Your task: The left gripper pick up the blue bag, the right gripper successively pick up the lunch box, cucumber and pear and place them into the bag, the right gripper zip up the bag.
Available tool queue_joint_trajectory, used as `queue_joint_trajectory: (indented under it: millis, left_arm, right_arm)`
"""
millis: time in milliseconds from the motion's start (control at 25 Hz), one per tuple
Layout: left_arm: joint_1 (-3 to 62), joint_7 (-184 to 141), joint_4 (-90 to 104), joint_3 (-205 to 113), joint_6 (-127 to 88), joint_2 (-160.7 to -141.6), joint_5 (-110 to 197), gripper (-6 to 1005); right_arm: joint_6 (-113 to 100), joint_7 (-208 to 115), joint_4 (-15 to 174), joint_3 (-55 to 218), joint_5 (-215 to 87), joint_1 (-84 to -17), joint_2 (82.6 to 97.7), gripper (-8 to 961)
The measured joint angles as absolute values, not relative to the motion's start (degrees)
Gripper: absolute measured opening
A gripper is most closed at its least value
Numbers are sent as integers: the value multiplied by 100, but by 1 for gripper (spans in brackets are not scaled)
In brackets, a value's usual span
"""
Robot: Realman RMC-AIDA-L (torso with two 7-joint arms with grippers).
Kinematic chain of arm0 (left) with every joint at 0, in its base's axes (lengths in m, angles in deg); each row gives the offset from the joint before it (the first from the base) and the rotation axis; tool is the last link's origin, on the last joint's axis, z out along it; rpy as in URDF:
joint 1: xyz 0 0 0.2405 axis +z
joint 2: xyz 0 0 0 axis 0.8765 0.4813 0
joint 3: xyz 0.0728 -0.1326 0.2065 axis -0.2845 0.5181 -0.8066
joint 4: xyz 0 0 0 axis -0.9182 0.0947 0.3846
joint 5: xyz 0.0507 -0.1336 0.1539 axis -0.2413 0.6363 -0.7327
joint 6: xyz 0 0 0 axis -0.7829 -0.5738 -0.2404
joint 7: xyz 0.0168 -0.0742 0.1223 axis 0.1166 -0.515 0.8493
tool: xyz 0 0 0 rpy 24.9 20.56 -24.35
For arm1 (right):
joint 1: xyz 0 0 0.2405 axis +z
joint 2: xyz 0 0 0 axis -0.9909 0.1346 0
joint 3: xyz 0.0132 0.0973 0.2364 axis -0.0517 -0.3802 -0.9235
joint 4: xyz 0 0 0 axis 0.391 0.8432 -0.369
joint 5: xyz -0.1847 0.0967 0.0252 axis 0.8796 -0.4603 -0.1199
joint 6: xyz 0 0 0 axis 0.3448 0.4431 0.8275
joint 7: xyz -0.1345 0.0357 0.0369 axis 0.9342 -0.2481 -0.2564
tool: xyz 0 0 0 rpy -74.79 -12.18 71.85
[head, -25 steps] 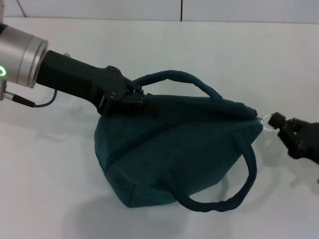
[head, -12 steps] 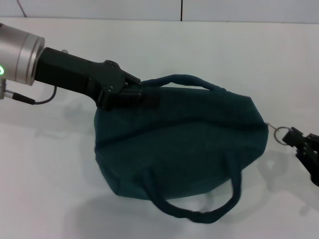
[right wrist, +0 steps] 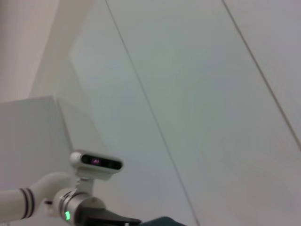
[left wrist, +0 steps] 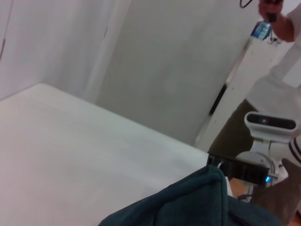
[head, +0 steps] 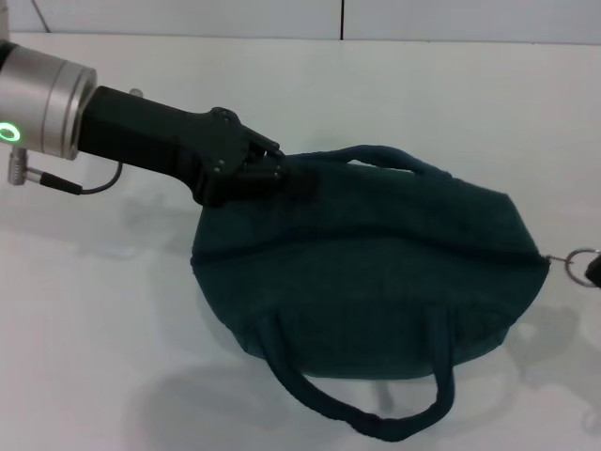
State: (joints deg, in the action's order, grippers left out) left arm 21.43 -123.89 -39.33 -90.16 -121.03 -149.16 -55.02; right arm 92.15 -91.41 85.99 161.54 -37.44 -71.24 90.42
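The blue bag [head: 376,272] lies on the white table [head: 94,329], its top seam closed, one handle looped toward the front [head: 366,418], the other at the back [head: 394,155]. My left gripper [head: 272,174] is shut on the bag's upper left edge. The metal ring zipper pull [head: 580,257] sticks out taut from the bag's right end. Only a sliver of my right gripper [head: 595,271] shows at the right edge, holding that ring. Bag fabric also shows in the left wrist view [left wrist: 188,202]. The lunch box, cucumber and pear are out of view.
The table's far edge meets a pale wall [head: 282,19] at the back. A black cable [head: 94,183] hangs from the left wrist. The right wrist view shows the wall and my left arm with its wrist camera [right wrist: 96,162].
The right gripper has pulled the zipper ring to the right, almost out of view. The bag has slid right and flattened out. The left gripper has followed slightly right, still holding the bag.
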Motion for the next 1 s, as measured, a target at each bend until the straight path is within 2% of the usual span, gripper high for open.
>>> queue_joint_trajectory:
  millis: [160,320,560,800,1000]
  left_arm:
    - [2170,-12246,-3809,-8786,-12094,-14946,-5424,99]
    - [2268,-12171,-3798,-8647,-12091,-14999,-5234,113]
    - [2320,-12151,-3720,-8647,-12091,-15050,-5094,330]
    - [2416,-11791,-3607,-8316,-12092,-15117,-4950,469]
    - [2679,-11093,-3333,-7987,-12092,-15165,-4522,578]
  right_arm:
    - [9201,-9159,8447,15962,-3753,-7124,8991,42]
    - [9193,-9141,8340,15806,-3759,-7124,9022,55]
    - [9017,-9143,8331,15768,-3759,-7081,9031,74]
    - [8769,-9202,8306,15768,-3733,-7022,9015,94]
    - [8852,-9217,8298,15585,-3777,-7039,9001,201]
